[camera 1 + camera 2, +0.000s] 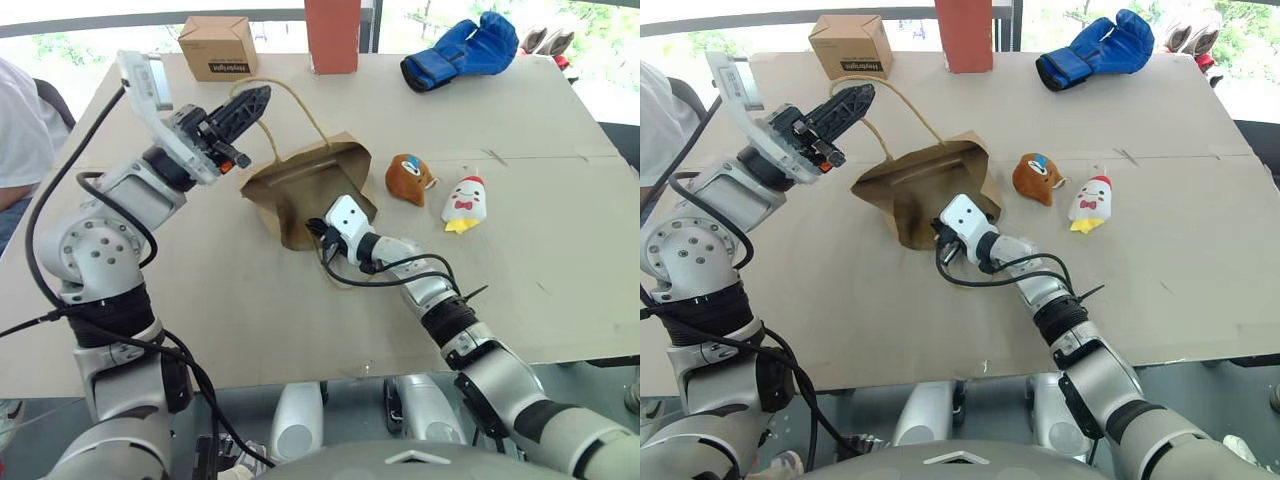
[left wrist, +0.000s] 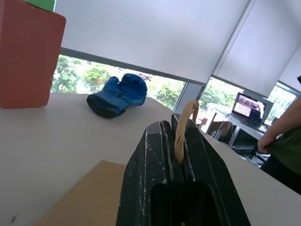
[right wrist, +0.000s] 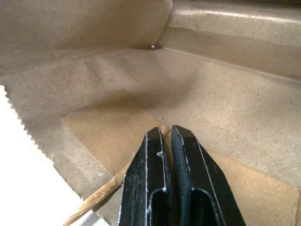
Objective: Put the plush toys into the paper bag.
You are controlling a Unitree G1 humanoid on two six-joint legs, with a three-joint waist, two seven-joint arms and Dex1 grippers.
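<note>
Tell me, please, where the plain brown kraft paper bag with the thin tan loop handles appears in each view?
Left eye view: the brown kraft paper bag lies centre, mouth toward the robot.
Right eye view: the bag sits left of centre.
Left wrist view: one tan loop handle is pinched in the left gripper; a bag panel shows beneath.
Right wrist view: the bag's inner wall lies past the right gripper.
Shared landmark: the blue boxing glove, also.

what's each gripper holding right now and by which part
Left gripper: shut on a loop handle of the paper bag. Right gripper: shut on the bag's lower mouth edge.
</note>
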